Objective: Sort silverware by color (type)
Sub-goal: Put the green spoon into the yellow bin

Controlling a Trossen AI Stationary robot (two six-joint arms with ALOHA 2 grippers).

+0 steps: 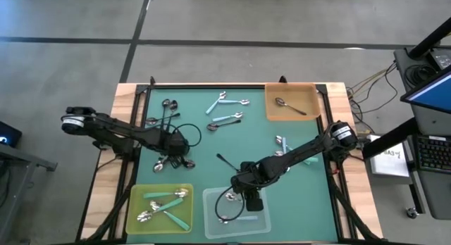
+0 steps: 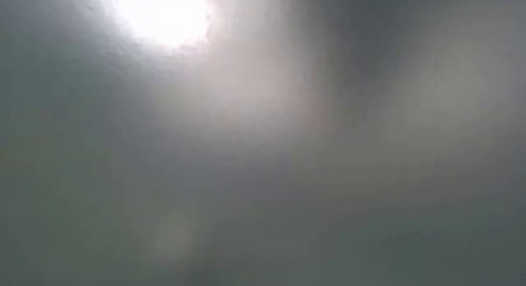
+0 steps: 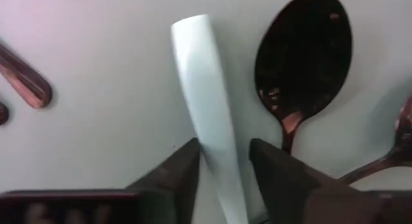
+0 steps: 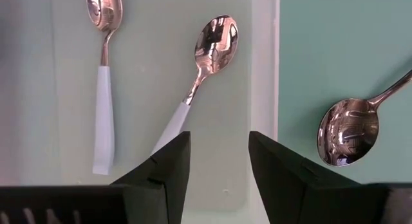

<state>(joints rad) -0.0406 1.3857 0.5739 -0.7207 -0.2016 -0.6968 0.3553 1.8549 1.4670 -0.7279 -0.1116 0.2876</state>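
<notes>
Straddling a pale teal spoon handle (image 3: 209, 121) near the bench's left edge, the left pincer (image 3: 223, 169) has its fingers on either side, not visibly clenched; the right pincer (image 4: 219, 166) hangs released over the clear square tray (image 1: 262, 220) at the front edge, two white-handled silver spoons (image 4: 199, 82) inside.

Spoons (image 1: 227, 120) lie scattered flat on the green mat, shiny bowls, thin handles in teal, light blue or black. A loose cluster of black-handled ones (image 1: 168, 111) sits at the left. One black spoon (image 1: 289, 107) lies in the orange tray, teal ones (image 1: 163, 203) in the yellow tray, two light-blue ones (image 4: 103, 69) in the clear tray. A pale handle (image 3: 209, 114) stands between the left fingers.
</notes>
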